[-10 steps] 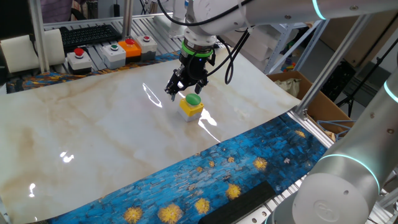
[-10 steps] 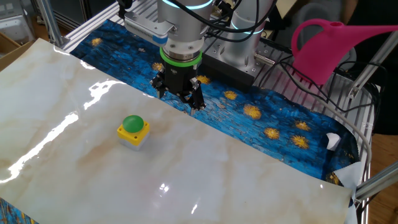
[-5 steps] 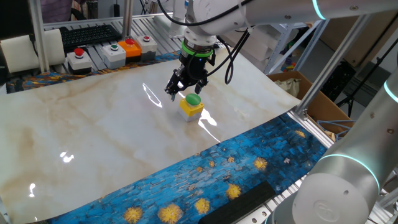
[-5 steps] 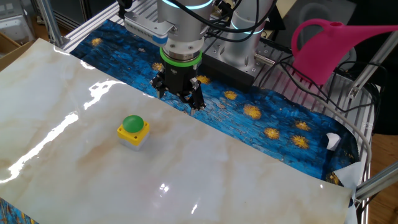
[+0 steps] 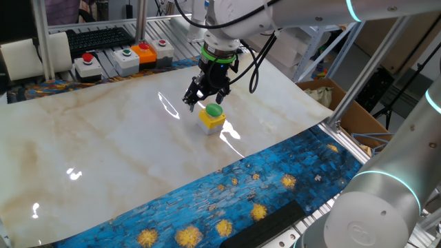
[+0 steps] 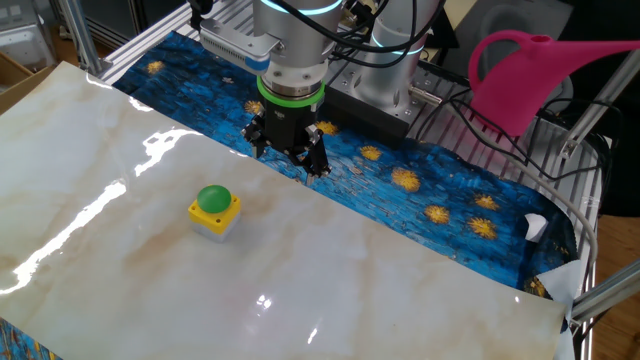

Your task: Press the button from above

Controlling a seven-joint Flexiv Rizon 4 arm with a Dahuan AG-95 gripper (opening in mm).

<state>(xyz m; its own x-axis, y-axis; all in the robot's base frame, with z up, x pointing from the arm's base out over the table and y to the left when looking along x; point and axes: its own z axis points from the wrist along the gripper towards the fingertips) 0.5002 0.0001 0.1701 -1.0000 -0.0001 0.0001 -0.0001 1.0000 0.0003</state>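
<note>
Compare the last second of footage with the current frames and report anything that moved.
Nothing visibly changed. The gripper hangs in the same spot above the table, off to one side of the green button rather than over it, and the button sits untouched on its yellow box in the same place.
</note>
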